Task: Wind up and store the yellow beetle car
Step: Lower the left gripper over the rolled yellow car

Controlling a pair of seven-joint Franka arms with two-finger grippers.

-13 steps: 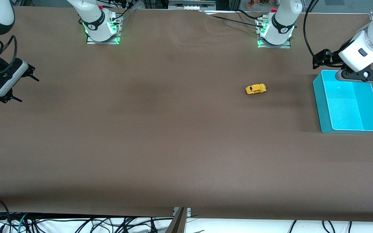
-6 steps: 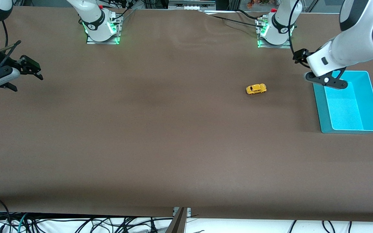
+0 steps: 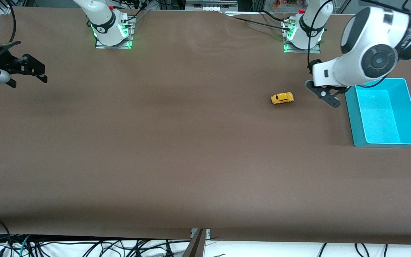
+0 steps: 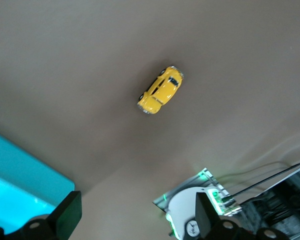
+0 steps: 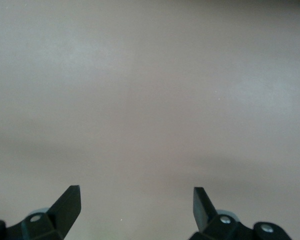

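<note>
The yellow beetle car (image 3: 282, 98) stands on its wheels on the brown table, toward the left arm's end, apart from both grippers. It also shows in the left wrist view (image 4: 160, 90). My left gripper (image 3: 325, 95) hangs open and empty over the table between the car and the teal bin (image 3: 384, 112). Its two black fingertips (image 4: 70, 209) stand wide apart in the left wrist view. My right gripper (image 3: 34, 69) is open and empty over bare table at the right arm's end, with only brown table between its fingertips (image 5: 70, 199).
The open teal bin is empty, and its corner shows in the left wrist view (image 4: 20, 175). The arm bases (image 3: 112, 32) (image 3: 302, 35) stand along the table's edge farthest from the front camera. Cables hang below the table's nearest edge.
The left arm has swung from over the teal bin toward the car, and its gripper now hangs between them. The right gripper has turned and shifted slightly. The car has not moved.
</note>
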